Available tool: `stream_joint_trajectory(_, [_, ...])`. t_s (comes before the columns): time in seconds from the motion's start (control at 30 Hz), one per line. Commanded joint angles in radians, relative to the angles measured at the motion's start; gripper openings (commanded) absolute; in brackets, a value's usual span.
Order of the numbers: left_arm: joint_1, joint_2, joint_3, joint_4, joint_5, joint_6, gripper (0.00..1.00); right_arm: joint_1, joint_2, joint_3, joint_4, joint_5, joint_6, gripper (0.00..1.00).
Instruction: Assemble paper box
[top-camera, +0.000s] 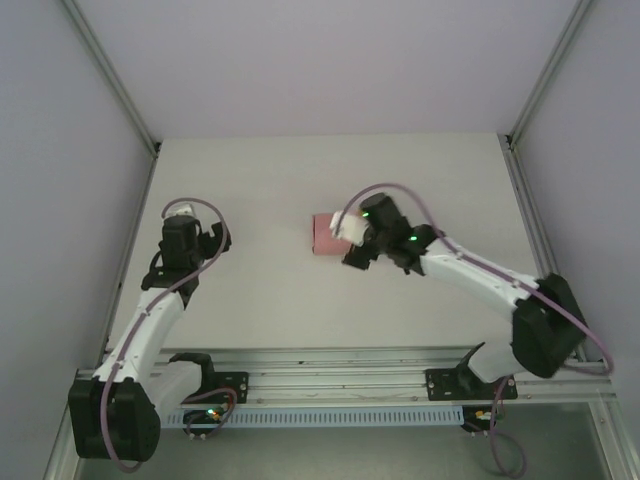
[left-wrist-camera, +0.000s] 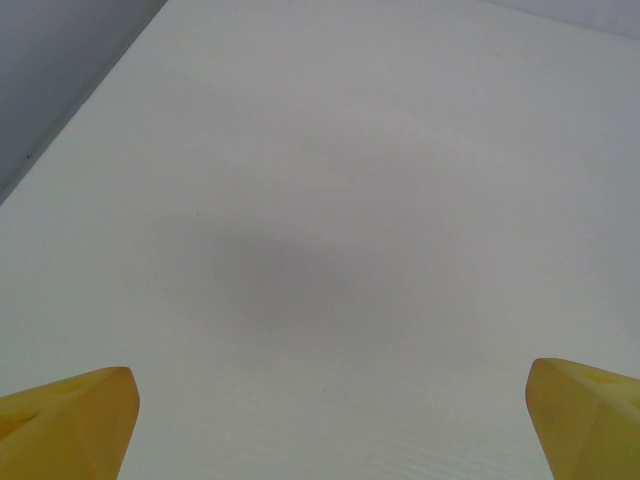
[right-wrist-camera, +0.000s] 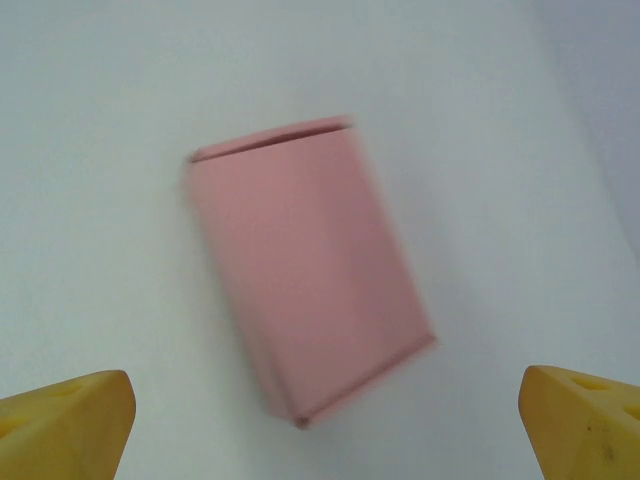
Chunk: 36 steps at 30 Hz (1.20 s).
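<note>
The paper box (top-camera: 324, 234) is a small pink folded rectangular box lying on the white table near its middle. In the right wrist view the paper box (right-wrist-camera: 310, 285) lies flat and free on the table, ahead of the yellow fingertips (right-wrist-camera: 70, 420). My right gripper (top-camera: 352, 252) is open just right of the box, with nothing between its jaws and no contact with the box. My left gripper (top-camera: 185, 215) hovers over bare table at the left, far from the box. Its yellow fingertips (left-wrist-camera: 70, 420) are spread wide and it is open with nothing in it.
Grey walls with metal frame posts (top-camera: 110, 75) bound the table on the left, right and back. A metal rail (top-camera: 330, 370) with the arm bases runs along the near edge. Bare white table (top-camera: 270, 300) surrounds the box.
</note>
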Motion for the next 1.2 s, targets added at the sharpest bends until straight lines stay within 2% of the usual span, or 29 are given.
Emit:
stream_joint_trajectory(0.0, [0.003, 0.017, -0.062, 0.203, -0.055, 0.108, 1.0, -0.145, -0.122, -0.129, 0.192, -0.059, 0.38, 0.99])
stream_joint_trajectory(0.13, [0.003, 0.092, -0.133, 0.418, -0.078, 0.203, 1.0, -0.328, -0.233, -0.372, 0.519, 0.031, 0.587, 1.0])
stream_joint_trajectory(0.2, [0.005, 0.144, -0.155, 0.499, -0.1, 0.209, 1.0, -0.405, -0.238, -0.488, 0.693, 0.084, 0.608, 0.99])
stream_joint_trajectory(0.3, [0.005, 0.235, -0.191, 0.651, -0.082, 0.251, 1.0, -0.473, -0.203, -0.557, 0.791, 0.102, 0.617, 1.0])
stream_joint_trajectory(0.43, [0.011, 0.367, -0.239, 0.864, -0.066, 0.293, 1.0, -0.499, -0.064, -0.583, 0.914, 0.088, 0.57, 1.0])
stream_joint_trajectory(0.47, [0.011, 0.361, -0.204, 0.764, -0.062, 0.268, 1.0, -0.499, -0.006, -0.599, 0.992, 0.078, 0.565, 1.0])
stream_joint_trajectory(0.53, [0.048, 0.384, -0.184, 0.759, 0.01, 0.266, 1.0, -0.516, 0.155, -0.619, 1.17, 0.044, 0.571, 1.0])
stream_joint_trajectory(0.57, [0.069, 0.39, -0.17, 0.73, 0.046, 0.25, 1.0, -0.537, 0.185, -0.626, 1.226, 0.031, 0.591, 1.0])
stream_joint_trajectory(0.6, [0.096, 0.4, -0.162, 0.729, 0.091, 0.246, 1.0, -0.553, 0.141, -0.616, 1.132, 0.028, 0.615, 1.0])
stream_joint_trajectory(0.63, [0.122, 0.405, -0.148, 0.704, 0.143, 0.231, 1.0, -0.579, 0.137, -0.616, 1.117, -0.027, 0.627, 1.0])
stream_joint_trajectory(0.67, [0.136, 0.414, -0.145, 0.71, 0.171, 0.232, 1.0, -0.586, 0.161, -0.628, 1.182, -0.051, 0.626, 1.0])
stream_joint_trajectory(0.73, [0.14, 0.418, -0.139, 0.71, 0.198, 0.247, 1.0, -0.586, 0.148, -0.609, 1.125, -0.036, 0.631, 0.99])
stream_joint_trajectory(0.87, [0.133, 0.408, -0.156, 0.733, 0.182, 0.259, 1.0, -0.578, 0.156, -0.603, 1.127, -0.016, 0.627, 1.0])
stream_joint_trajectory(1.0, [0.12, 0.391, -0.203, 0.826, 0.133, 0.291, 1.0, -0.577, 0.155, -0.6, 1.124, -0.016, 0.626, 1.0])
stream_joint_trajectory(1.17, [0.121, 0.394, -0.204, 0.83, 0.13, 0.291, 1.0, -0.577, 0.156, -0.599, 1.12, -0.017, 0.626, 1.0])
